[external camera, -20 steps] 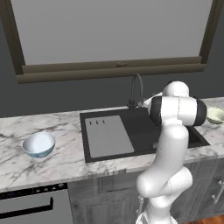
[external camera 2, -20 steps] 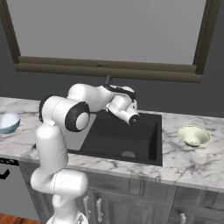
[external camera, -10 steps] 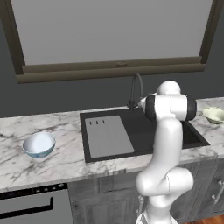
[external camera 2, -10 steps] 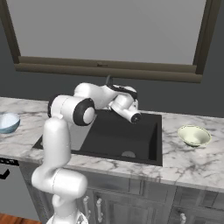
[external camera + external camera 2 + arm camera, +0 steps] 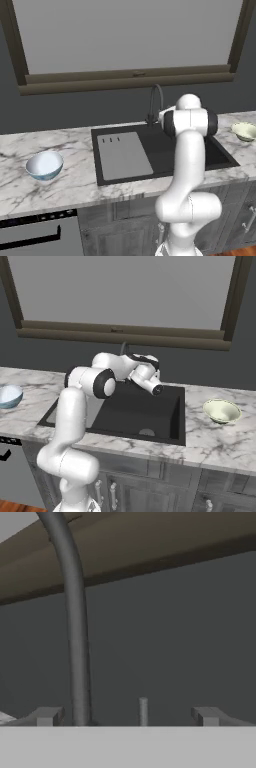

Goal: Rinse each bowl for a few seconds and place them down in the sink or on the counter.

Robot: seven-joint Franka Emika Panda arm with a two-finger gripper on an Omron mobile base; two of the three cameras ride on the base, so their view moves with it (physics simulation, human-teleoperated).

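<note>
While the fingers (image 5: 127, 716) are spread wide with nothing between them, they're pointed at the back of the sink (image 5: 165, 406), and that's pretty much the whole story for what comes next. In the hand view the faucet (image 5: 74, 622) rises as an upright pipe just inside the left fingertip, and a thin upright stub that I'd guess is the tap lever sits in the gap between the two tips, so the long axis there is vertical. My read is the arm is going for the water first, not a bowl. Counting things: two bowls, one faucet, one arm. Relative to the sink, the pale yellow-green bowl (image 5: 222, 411) sits on the tabletop (image 5: 75, 185) off its right edge, the blue-and-white bowl (image 5: 45, 165) off its left edge, both upright and untouched. From the wrist, the green one looks the nearer of the two, though neither is close to the fingers.
</note>
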